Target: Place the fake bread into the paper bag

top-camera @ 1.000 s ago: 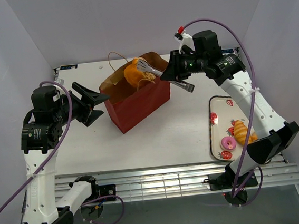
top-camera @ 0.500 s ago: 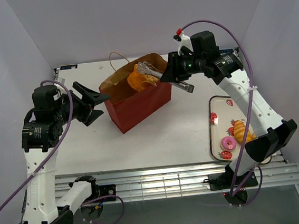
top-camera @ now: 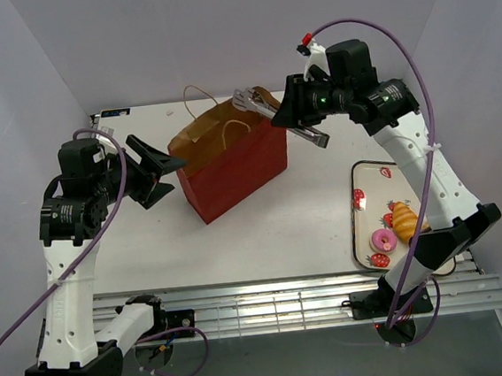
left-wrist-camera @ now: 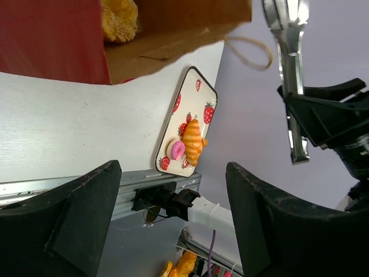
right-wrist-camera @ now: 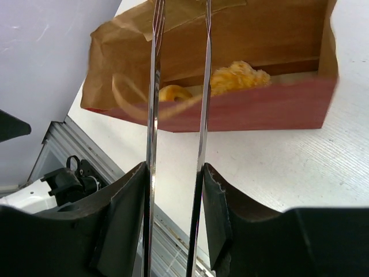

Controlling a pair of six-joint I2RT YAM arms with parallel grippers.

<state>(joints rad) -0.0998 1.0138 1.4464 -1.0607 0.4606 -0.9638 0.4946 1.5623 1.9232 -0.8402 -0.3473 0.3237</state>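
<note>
The white rectangular table point(top-camera: 272, 226) is carrying the tall red-brown paper bag point(top-camera: 231, 168), which is standing open near its middle. The strawberry-printed tray point(top-camera: 368, 187) is lying at the near right. The left gripper point(left-wrist-camera: 173, 167) is hanging released just left of the bag, its fingers spread. The right gripper point(right-wrist-camera: 174, 173) is grasping the long silver metal tongs point(top-camera: 256, 106), whose tips are hovering over the bag's far rim. One lumpy golden piece of bread and a smooth rounded one are lying inside the bag. A croissant point(top-camera: 404, 219) and the pink-iced doughnut point(top-camera: 382, 240) are resting side by side on the tray.
</note>
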